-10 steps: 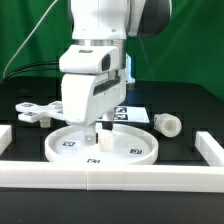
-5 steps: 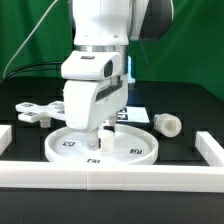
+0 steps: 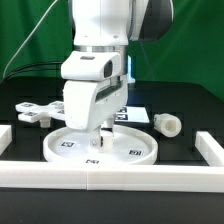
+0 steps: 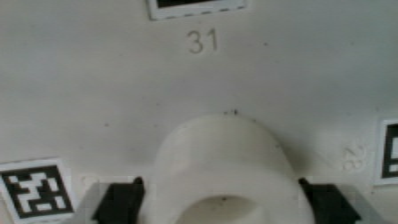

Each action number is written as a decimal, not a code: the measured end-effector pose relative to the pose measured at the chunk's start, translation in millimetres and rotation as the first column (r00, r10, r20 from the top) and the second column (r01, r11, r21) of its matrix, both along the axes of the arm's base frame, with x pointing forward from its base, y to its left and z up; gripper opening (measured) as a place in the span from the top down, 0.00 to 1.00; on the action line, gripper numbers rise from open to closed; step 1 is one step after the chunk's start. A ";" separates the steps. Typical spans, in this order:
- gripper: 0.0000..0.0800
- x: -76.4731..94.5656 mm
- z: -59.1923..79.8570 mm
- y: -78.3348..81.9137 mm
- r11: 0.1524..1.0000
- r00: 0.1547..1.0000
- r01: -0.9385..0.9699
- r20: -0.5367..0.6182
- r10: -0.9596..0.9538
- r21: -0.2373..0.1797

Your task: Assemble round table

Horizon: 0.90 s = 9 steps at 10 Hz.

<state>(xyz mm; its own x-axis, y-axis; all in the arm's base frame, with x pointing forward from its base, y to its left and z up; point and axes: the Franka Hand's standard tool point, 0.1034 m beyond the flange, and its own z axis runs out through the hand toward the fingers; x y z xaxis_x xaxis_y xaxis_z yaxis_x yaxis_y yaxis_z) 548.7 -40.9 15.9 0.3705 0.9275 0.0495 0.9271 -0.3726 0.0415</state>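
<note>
The round disc [image 3: 130, 140] lies flat on the black table, with tags on its face; it fills the wrist view [image 4: 107, 90]. My gripper [image 3: 97, 133] is down over the disc's middle. In the wrist view the gripper [image 4: 222, 208] is partly closed, with its dark fingers [image 4: 125, 200] on either side of a raised white hub [image 4: 222, 160] that has a small hole in its top. The fingers are against the hub's sides. The short cylinder leg [image 3: 168, 123] lies on the table at the exterior view's right. The cross-shaped piece [image 3: 35, 113] lies at the exterior view's left.
White border rails run along the front [image 3: 110, 173] and at both sides [image 3: 212, 150]. The marker board [image 3: 135, 112] lies behind the disc, partly hidden by the arm. A green curtain hangs at the back.
The gripper has come down a little onto the disc's middle over the last second. It has also closed partway. The disc has shifted slightly to the left in the exterior view; the other parts have not moved.
</note>
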 end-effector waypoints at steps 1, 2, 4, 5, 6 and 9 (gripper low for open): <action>0.49 0.0 0.0 0.0 1.000 1.000 0.000 0.000 0.000 0.000; 0.49 0.0 0.0 0.0 1.000 1.000 0.000 0.000 0.000 0.000; 0.49 0.1 0.0 0.8 1.000 1.000 -0.001 0.000 0.001 0.000; 0.49 2.1 1.1 12.8 1.000 1.000 -0.027 -0.006 0.027 -0.001; 0.49 7.2 3.2 27.1 0.999 0.999 -0.044 -0.003 0.044 0.000; 0.49 16.1 -0.5 66.3 0.996 0.996 -0.085 -0.028 0.085 0.003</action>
